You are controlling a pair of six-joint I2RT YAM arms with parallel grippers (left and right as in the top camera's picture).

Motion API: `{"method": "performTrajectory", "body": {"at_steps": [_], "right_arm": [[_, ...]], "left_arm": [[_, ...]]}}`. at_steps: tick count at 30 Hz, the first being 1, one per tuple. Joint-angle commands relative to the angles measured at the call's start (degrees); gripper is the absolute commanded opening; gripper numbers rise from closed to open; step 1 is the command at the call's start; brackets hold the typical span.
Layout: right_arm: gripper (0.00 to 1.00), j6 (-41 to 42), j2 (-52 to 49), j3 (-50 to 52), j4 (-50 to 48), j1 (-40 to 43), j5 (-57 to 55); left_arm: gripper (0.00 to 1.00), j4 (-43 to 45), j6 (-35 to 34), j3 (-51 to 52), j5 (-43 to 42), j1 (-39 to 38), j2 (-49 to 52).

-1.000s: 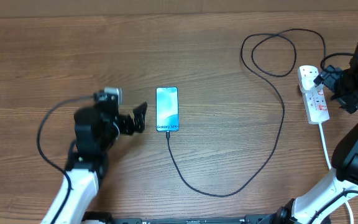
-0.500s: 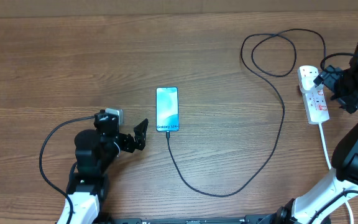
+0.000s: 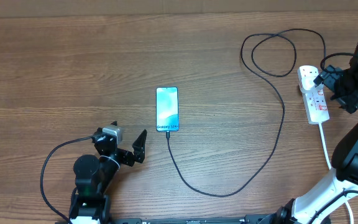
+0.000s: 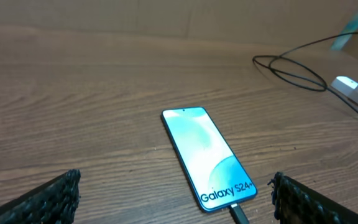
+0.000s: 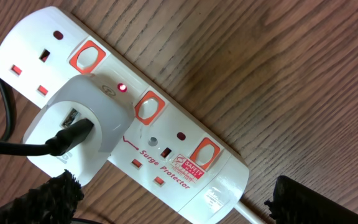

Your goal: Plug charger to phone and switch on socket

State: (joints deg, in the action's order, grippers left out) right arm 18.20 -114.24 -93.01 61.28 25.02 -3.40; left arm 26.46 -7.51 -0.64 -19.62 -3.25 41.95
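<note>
Left gripper (image 4: 174, 190): jaws wide apart, nothing between them. It hangs low over the wooden table (image 3: 73, 62).
- The phone (image 4: 207, 155) lies flat ahead of these jaws, roughly centred in the gap between the two fingers and clear of both.
- Screen lit pale blue. The "Galaxy S24" text runs along the short edge nearest my fingertips.
- The charger (image 3: 283, 118) has its connector tip (image 4: 238, 214) seated in that near short edge.
- From there the black cable runs back toward me and then off to the right-finger side. It loops far ahead of these jaws, on that side.

Right gripper (image 5: 185, 199): jaws also fully spread, gripping nothing.
- The socket (image 5: 222, 180) lies diagonally across the gap, just ahead of the fingertips.
- A white adapter (image 5: 79, 134) is plugged into it on the side of the finger at the wrist view's left edge. The black cable enters the adapter's face.
- That finger overlaps the adapter's corner in the wrist view. I cannot tell whether they touch.
- A small red lamp (image 5: 122, 87) glows on the strip at the adapter's far edge.
- Three red-framed switches line the far long side.
- The thick white cord (image 3: 324, 143) leaves the strip's end nearer the other finger.
</note>
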Motion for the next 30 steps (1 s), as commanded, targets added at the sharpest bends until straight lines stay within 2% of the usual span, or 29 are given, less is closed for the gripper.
{"method": "performTrajectory", "body": {"at_steps": [1,6,15,24,30], "right_arm": [[1.00,-0.07,1.29,-1.20,-0.13,-0.31,-0.37],[1.00,-0.07,1.29,-1.20,-0.13,-0.31,-0.37],[1.00,-0.07,1.29,-1.20,-0.13,-0.31,-0.37],[1.00,-0.09,1.29,-1.20,-0.13,-0.31,-0.37],[1.00,-0.09,1.29,-1.20,-0.13,-0.31,-0.37]], "left_arm": [[1.00,-2.29,-0.44,0.37,1.57,0.22,-3.54],[1.00,-7.41,-0.42,0.37,2.19,0.22,-8.66],[0.99,-29.92,-0.37,0.37,9.94,0.22,-30.64],[0.99,-30.88,8.28,0.39,15.91,0.22,-41.90],[0.99,-31.04,10.47,0.39,19.45,2.60,-41.77]]}}
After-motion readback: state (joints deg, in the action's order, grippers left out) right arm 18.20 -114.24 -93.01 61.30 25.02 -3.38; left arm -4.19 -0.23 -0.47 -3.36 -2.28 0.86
